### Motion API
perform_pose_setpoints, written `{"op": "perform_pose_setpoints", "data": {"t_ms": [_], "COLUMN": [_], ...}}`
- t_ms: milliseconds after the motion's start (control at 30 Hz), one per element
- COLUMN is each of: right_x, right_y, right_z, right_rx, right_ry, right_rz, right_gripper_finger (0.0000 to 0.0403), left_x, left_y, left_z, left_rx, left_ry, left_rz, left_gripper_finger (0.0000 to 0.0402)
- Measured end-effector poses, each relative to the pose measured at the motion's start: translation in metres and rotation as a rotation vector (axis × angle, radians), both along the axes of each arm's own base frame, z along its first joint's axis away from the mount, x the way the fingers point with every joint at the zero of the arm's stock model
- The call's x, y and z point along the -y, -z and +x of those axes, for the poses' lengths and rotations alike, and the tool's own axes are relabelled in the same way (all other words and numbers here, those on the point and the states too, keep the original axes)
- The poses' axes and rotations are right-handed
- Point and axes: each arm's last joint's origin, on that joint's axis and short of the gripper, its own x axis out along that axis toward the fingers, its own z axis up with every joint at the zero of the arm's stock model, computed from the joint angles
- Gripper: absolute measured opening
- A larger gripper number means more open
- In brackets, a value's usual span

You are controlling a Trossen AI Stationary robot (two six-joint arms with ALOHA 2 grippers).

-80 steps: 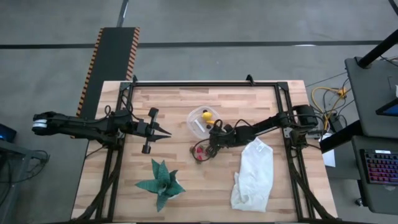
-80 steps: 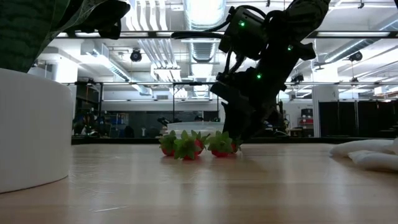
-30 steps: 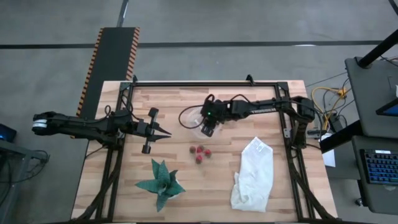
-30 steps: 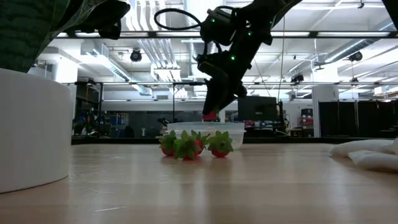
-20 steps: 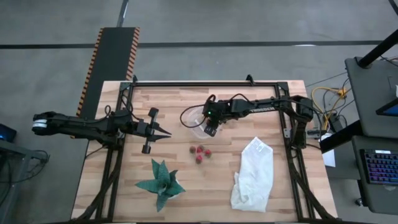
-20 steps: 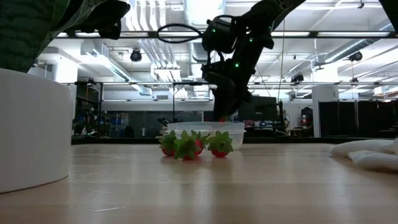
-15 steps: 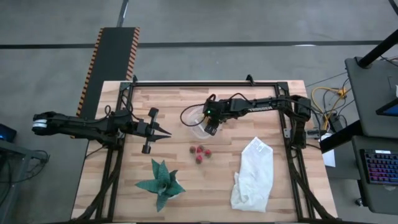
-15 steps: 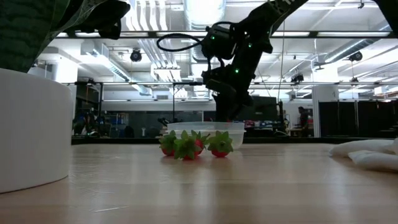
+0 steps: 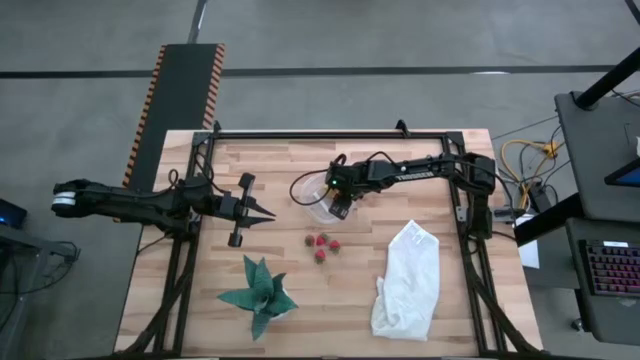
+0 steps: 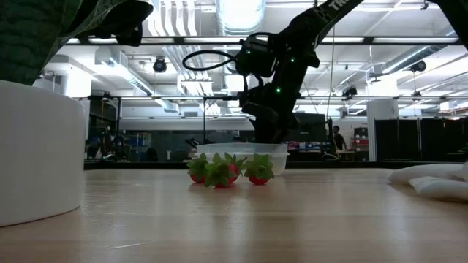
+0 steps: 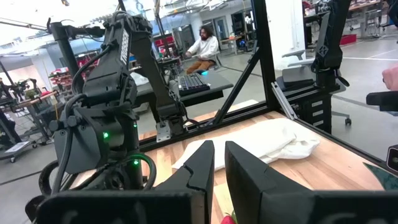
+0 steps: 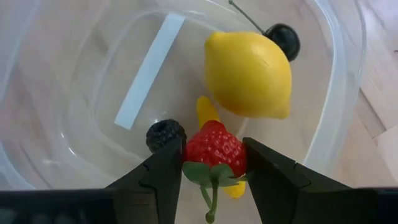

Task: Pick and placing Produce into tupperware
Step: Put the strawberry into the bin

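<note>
From above, the right gripper (image 9: 342,203) is covering most of the tub (image 9: 311,186), hiding its contents. In the right wrist view a strawberry (image 12: 214,149) is overlapping a small yellow piece (image 12: 207,111), and picture edges are cropping the tub's rim.

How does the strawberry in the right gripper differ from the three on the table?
The held strawberry sits between the right gripper fingers above the tupperware; the table strawberries lie loose on the wood beside it. It is single; they are clustered. All are red with green leaves.
</note>
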Motion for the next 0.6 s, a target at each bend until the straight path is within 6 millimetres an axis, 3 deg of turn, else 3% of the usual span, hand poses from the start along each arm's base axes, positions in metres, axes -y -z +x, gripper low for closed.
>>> {"op": "perform_pose_setpoints", "data": {"t_ms": [300,600], "right_x": [0.0000,-0.0009], "right_y": [-0.0018,-0.0030], "right_z": [-0.0001,0.0003], "right_rx": [0.013,0.020], "right_ry": [0.029,0.030], "right_rz": [0.010,0.012], "right_gripper_finger": [0.0156,0.0203], "left_x": [0.0000,0.0000], "left_y": [0.0000,0.0000], "left_z": [0.0000,0.0000], "left_rx": [0.000,0.000], "left_ry": [0.000,0.000], "left_rz": [0.000,0.000], "left_gripper_finger": [0.0025,0.0025]}}
